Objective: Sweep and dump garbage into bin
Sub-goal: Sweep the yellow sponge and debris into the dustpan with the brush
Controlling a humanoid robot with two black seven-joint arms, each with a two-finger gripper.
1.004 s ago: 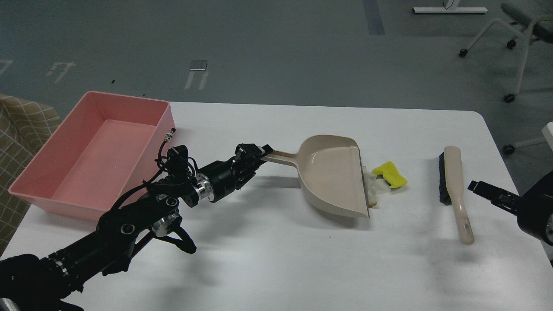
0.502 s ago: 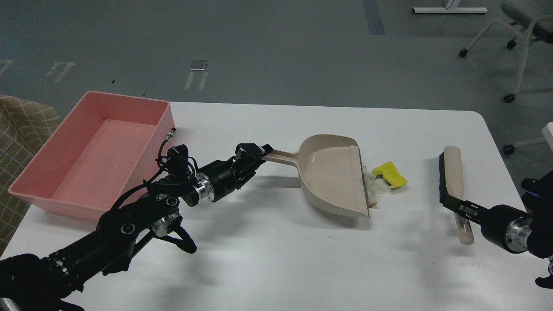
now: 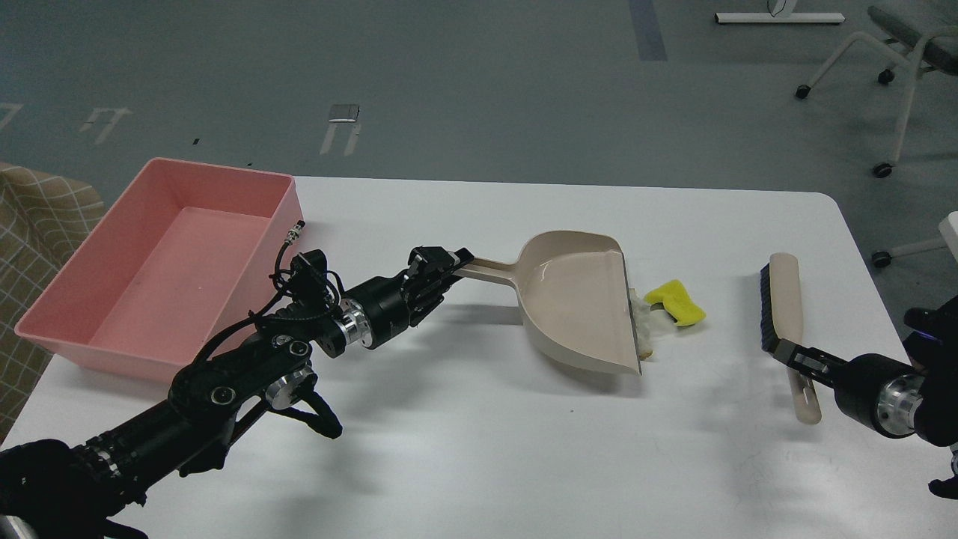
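The right gripper sat at the beige plastic hand brush, whose long axis ran toward the robot; whether it gripped the handle could not be told. The yellow sponge scrap and off-white strip lay leftward, beside the beige dustpan held by the left gripper, well apart from the pink plastic tub
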